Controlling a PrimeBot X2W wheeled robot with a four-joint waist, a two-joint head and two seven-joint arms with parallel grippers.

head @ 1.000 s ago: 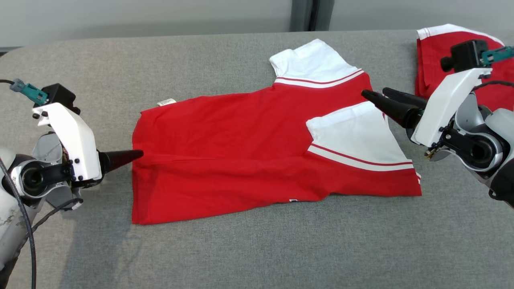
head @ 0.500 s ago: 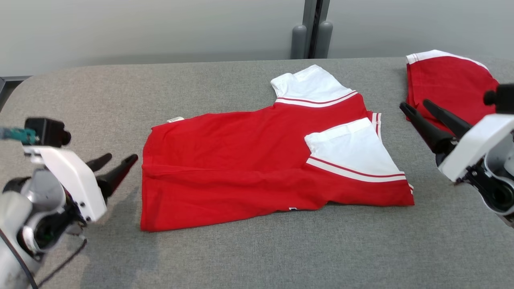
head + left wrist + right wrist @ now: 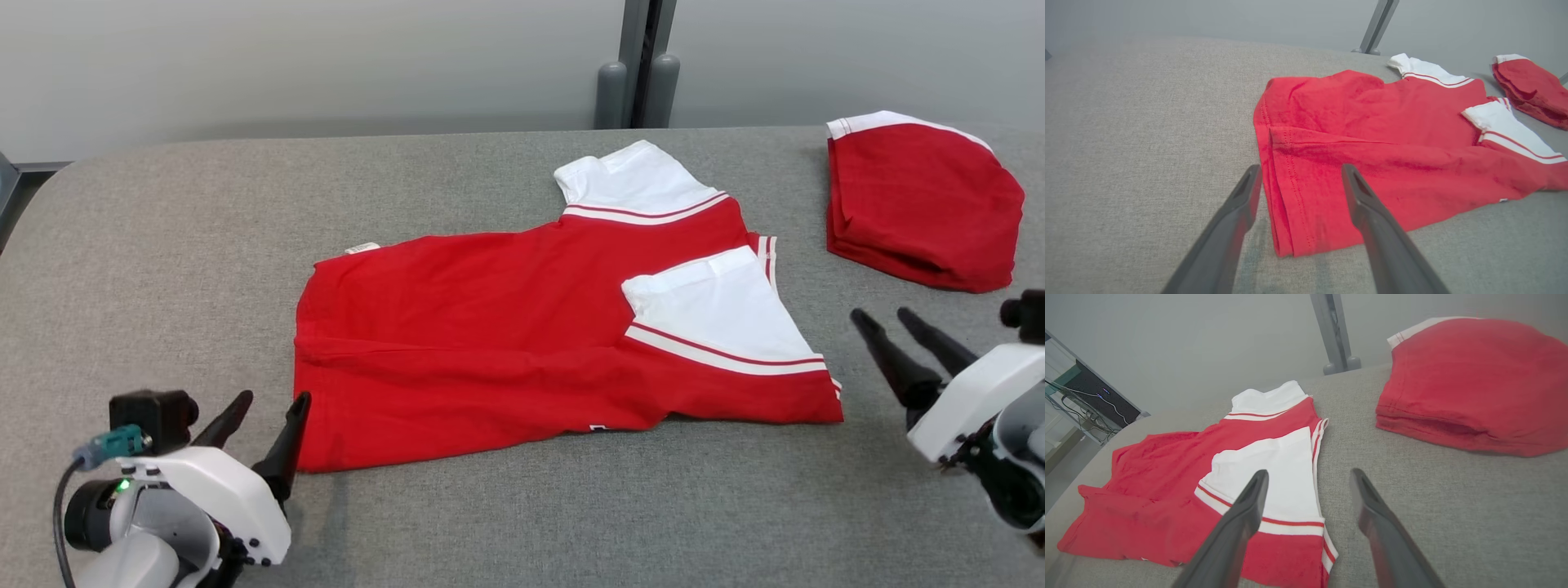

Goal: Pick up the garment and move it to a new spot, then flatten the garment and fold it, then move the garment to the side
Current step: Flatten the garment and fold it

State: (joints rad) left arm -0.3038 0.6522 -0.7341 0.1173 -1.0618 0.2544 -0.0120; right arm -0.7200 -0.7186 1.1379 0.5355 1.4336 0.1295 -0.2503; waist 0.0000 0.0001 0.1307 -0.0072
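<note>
- At the near left we see the left hand [image 3: 274, 398]. Its two dark fingers stand apart and hold nothing. The tips are just beside the near left corner of the garment; we cannot tell if they touch the cloth.
- The garment [image 3: 490, 327], a red shirt with white sleeves, lies in the middle of the grey worktop [image 3: 163, 245]. Its hem is at the left and its sleeves are at the right. A long crease runs from left to right across the red cloth.
- A small white label [image 3: 362, 247] sticks out at the far left corner of the garment.
- One white sleeve [image 3: 718, 306] lies on top of the red cloth at the right; the other sleeve [image 3: 633, 175] points to the far side.
- At the near right is the right hand [image 3: 880, 313], fingers apart and empty, over bare worktop, near the right edge of the garment but not touching it.
- At the far right a second red garment [image 3: 922, 204] lies folded, with a white edge on its far side, well apart from the first.
</note>
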